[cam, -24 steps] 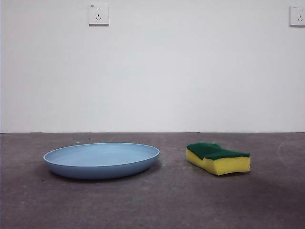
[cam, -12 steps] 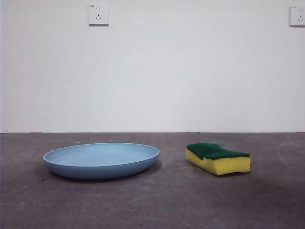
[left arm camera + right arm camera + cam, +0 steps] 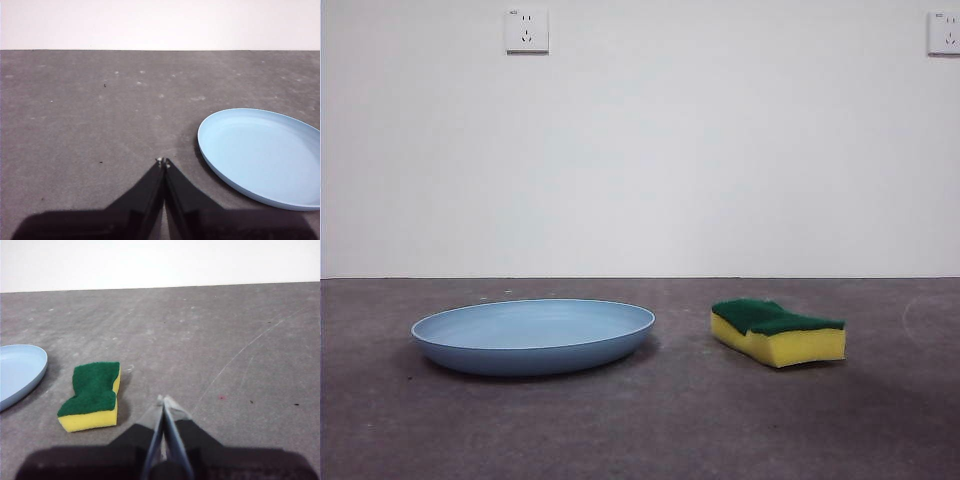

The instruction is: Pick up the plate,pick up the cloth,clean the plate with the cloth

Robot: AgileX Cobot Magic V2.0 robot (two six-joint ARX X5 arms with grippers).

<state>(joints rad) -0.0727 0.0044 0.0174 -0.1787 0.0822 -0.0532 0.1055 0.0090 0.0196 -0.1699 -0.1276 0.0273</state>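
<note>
Hidden and cropped regions in the three camera views.

In the left wrist view, the wide, shallow, round light-blue plastic plate (image 3: 260, 155) is cut off by the picture's edge on one side, so its full outline is not shown. In the right wrist view only a narrow curved slice of this plate (image 3: 20, 371) shows at the picture's edge. In the front view, the white wall socket (image 3: 946, 32) at the upper corner is cropped, and both arms lie wholly outside the frame. The far faces of the small rectangular yellow-and-green sponge (image 3: 778, 332) are concealed from the front camera. Small dark specks on the grey table (image 3: 100, 125) are too small to identify.
</note>
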